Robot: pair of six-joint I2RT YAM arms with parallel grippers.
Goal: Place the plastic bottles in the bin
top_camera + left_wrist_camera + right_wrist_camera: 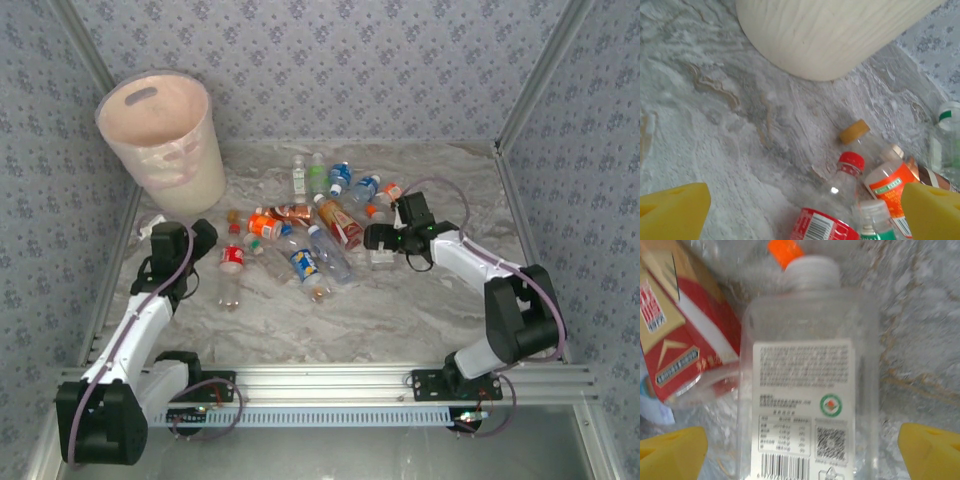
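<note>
While the right end effector (800,455) hangs spread open over a clear bottle (807,340) between its fingers, the bin (185,170) just beyond the equally open left end effector (802,212), I reckon closing could snag the red-labelled bottle (687,335) crowding alongside.

Marbled table (400,310), seemingly floral-papered walls (350,60)

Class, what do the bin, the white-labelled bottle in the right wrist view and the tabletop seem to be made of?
Bin: likely plastic, matt pale pink; thin wall, moulded handle cutout. Bottle: clear glossy plastic; you see through it. Tabletop: grey-veined marble look, stone or printed sheet, cannot tell.
</note>
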